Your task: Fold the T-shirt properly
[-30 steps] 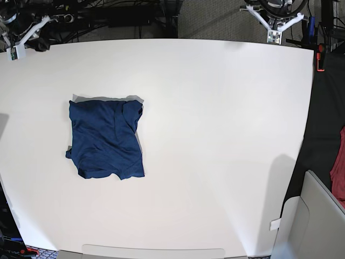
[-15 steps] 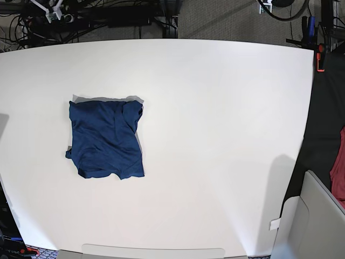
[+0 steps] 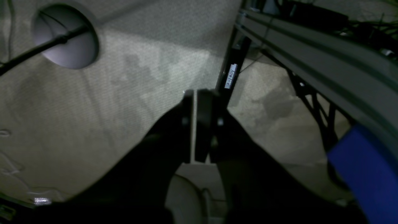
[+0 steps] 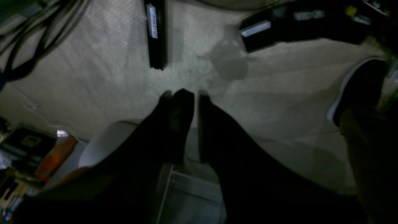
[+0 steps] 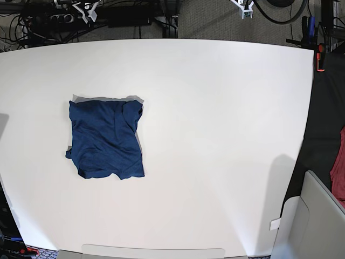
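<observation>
Your T-shirt (image 5: 105, 138) lies folded into a rough, slightly crooked rectangle on the left half of the desk (image 5: 215, 135), well away from every edge. Its fabric is a thin, soft dark blue knit with a faint heather, and the top layer shows shallow diagonal wrinkles and a loose flap along the upper right corner; the lower edge curves unevenly, with a small notch near the middle. The desk itself is a broad, smooth, matte white sheet with a gently bowed far edge. Both of your arms are drawn back beyond that far edge, over the carpeted floor (image 3: 93, 124), which reads as a pale, tightly looped weave with a few darker blotches. Your left pincer (image 3: 195, 124) points down at that carpet with its black fingers pressed together, only a thin bright seam between them, and nothing is in it. Your right pincer (image 4: 195, 118) is likewise over the carpet, its dark fingers standing almost together with a narrow slit of floor showing between them, and nothing is held. At the right border of the base view you can see a sliver of red cloth (image 5: 339, 167) beside a pale grey bin (image 5: 310, 226); what the bin holds cannot be told.
</observation>
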### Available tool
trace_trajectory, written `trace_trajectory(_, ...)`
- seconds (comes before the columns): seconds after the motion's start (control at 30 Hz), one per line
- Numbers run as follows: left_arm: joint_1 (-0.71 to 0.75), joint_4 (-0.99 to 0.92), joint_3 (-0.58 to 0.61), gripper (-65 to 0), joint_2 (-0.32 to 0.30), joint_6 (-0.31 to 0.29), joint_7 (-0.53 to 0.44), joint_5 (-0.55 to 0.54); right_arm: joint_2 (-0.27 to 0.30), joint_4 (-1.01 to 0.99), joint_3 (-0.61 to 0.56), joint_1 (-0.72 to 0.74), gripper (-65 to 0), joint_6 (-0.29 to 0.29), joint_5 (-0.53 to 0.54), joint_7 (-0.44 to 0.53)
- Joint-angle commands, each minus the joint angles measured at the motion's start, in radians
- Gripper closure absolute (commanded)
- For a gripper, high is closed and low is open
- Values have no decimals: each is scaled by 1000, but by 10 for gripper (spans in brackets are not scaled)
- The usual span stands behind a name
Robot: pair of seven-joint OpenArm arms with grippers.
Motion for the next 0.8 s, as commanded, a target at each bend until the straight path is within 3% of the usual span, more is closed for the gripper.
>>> trace_trajectory(0.0,-15,-28,-2,0,-2,0,-3,-3,13,-21,3,13,-61,6,-8,39)
trace_trajectory(0.33,-169,-309,-2,0,3,0,-101,-2,-15,-343,3,168,-62,-9,-188,341)
trace_trajectory(0.5,-253,-542,-3,0,17,0,-276,0,-63,-475,3,230,-63,-205,-242,481)
trace_trajectory(0.6,-295,-662,-3,0,18,0,-364,0,-102,-512,3,262,-63,-317,-242,493)
trace_trajectory(0.77,-308,-700,-9,0,41,1,-405,0,-161,-509,3,274,-64,-458,-242,493)
